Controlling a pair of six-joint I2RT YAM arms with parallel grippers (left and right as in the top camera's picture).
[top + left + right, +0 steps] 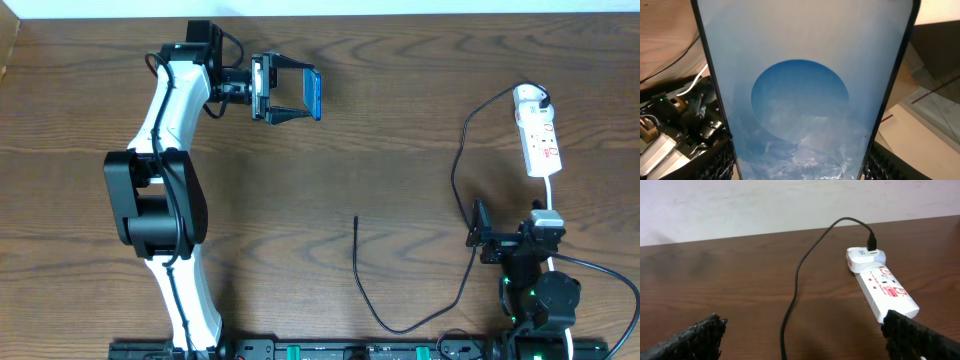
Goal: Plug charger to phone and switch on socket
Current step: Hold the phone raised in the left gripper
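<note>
Phone (314,93), screen lit, gripped by its edges in the closed left hand (303,93) over the far middle of the counter; right hand (478,237) spread wide, empty, beside socket (540,140); charger (356,250) tip lies loose mid-counter.

Charger tip free, phone apart

Small white elongated power strip with red marks (540,140) lies flat. A long thin black charger cable (453,175) loops from its far end, plug tip loose to its left. The slim dark-edged smartphone (314,93), blue-and-white screen lit, is held on edge in the left hand.
</note>
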